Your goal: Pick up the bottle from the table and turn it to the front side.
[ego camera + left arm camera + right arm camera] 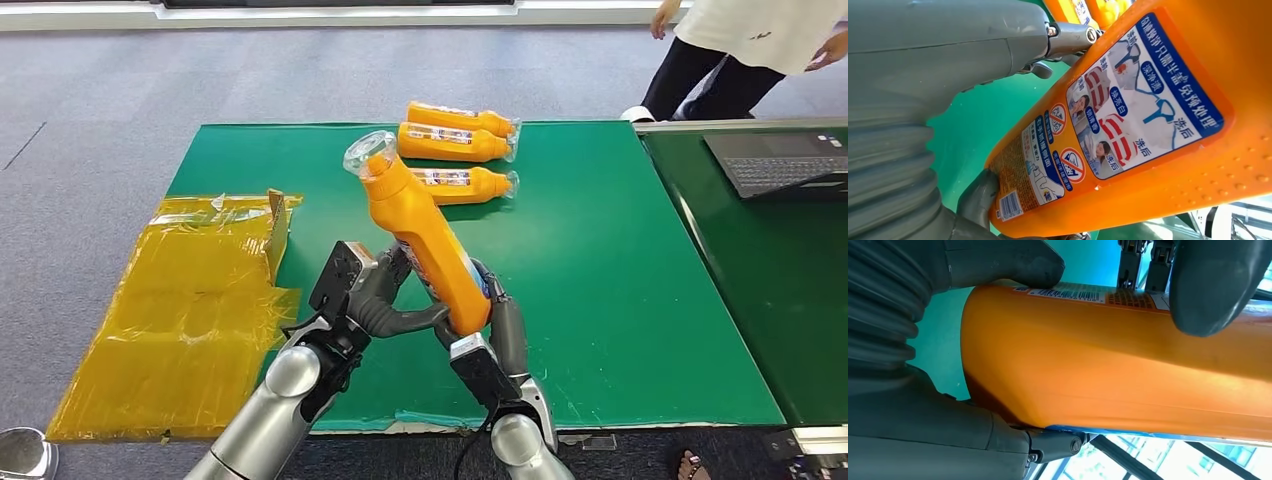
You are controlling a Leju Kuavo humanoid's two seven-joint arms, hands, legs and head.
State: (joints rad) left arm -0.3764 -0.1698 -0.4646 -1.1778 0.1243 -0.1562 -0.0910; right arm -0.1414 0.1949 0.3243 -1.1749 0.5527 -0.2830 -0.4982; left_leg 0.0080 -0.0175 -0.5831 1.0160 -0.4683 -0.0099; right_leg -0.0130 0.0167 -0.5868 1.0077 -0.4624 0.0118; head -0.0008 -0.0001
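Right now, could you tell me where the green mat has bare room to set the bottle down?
The green mat is bare right of the held orange bottle, up to the laptop. The far middle is crowded with three lying bottles.

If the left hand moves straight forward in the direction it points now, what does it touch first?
Likely nothing new: the left hand already presses the held orange bottle, with the right hand behind it. Depth is unclear.
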